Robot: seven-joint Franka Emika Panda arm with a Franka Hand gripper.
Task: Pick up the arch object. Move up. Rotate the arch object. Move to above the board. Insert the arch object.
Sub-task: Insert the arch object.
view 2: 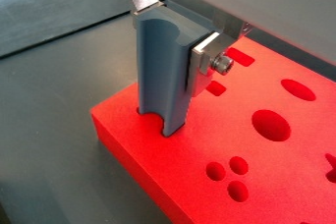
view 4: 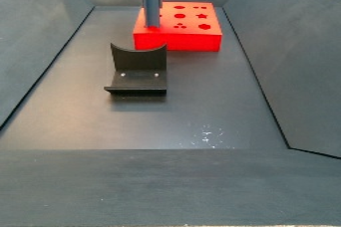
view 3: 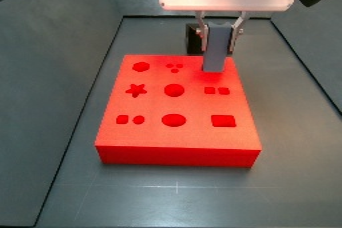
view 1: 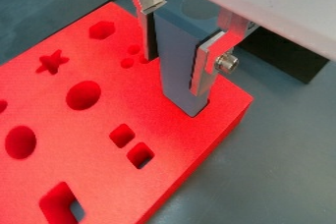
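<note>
My gripper [view 1: 175,51] is shut on the arch object [view 1: 178,71], a pale grey-blue block held upright between the silver fingers [view 1: 207,66]. In a wrist view the arch object [view 2: 161,66] shows its curved notch at the lower end, which meets the top of the bright-red board [view 2: 250,159] close to one corner. I cannot tell whether that end sits inside a recess. In one side view the gripper [view 3: 214,32] hangs over the board's [view 3: 174,112] far right corner, with the arch object [view 4: 152,12] standing on the board [view 4: 193,32].
The board's other recesses show: a star [view 1: 51,63], circles [view 1: 82,94] and small squares [view 1: 132,144]. The dark L-shaped fixture [view 4: 138,70] stands on the grey floor in front of the board. Sloping grey walls [view 4: 40,72] enclose the floor.
</note>
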